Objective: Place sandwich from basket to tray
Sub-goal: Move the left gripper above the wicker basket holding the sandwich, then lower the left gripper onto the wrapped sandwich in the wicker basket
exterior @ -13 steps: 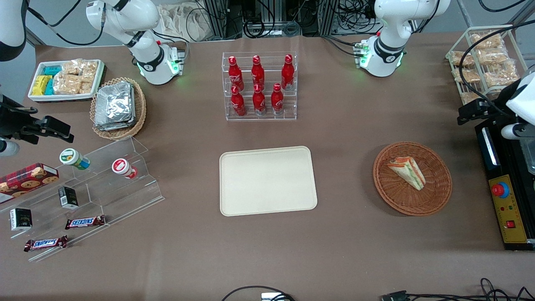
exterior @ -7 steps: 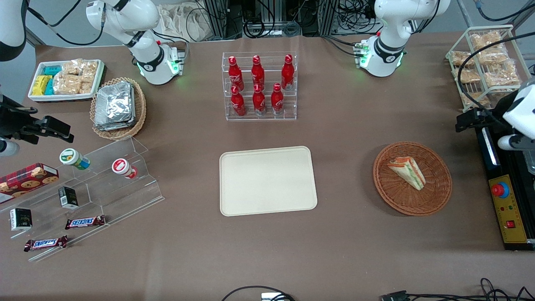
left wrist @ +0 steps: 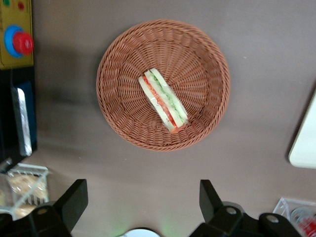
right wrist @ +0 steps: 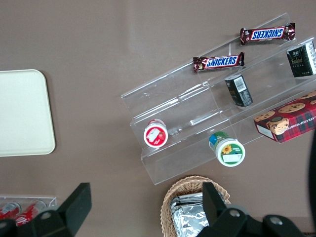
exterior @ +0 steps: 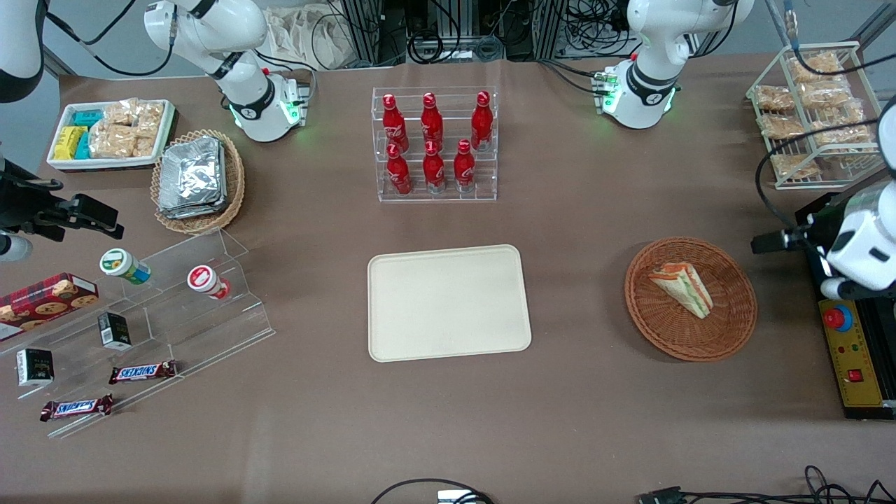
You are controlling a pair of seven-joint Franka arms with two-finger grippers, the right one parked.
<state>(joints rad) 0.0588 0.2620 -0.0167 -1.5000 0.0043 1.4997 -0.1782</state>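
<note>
The sandwich (exterior: 682,287) is a wrapped wedge with pale bread and red and green layers, and it lies in the round reddish-brown wicker basket (exterior: 735,329). The cream tray (exterior: 448,302) sits flat at mid-table with nothing on it. My left gripper (exterior: 773,242) hovers beside the basket, toward the working arm's end of the table. The left wrist view shows its two black fingers spread wide, so the gripper (left wrist: 142,195) is open and holds nothing. That view also shows the sandwich (left wrist: 163,100) in the basket (left wrist: 118,118), clear of the fingers, and a corner of the tray (left wrist: 303,138).
A black control box with a red button (exterior: 843,336) lies close to the gripper. A wire rack of snack packs (exterior: 812,112) stands farther back. A rack of red bottles (exterior: 434,143) is past the tray. Acrylic steps with snacks (exterior: 140,315) are at the parked arm's end.
My left gripper has come nearer to the front camera and slightly closer to the basket. The sandwich, basket and tray have not moved.
</note>
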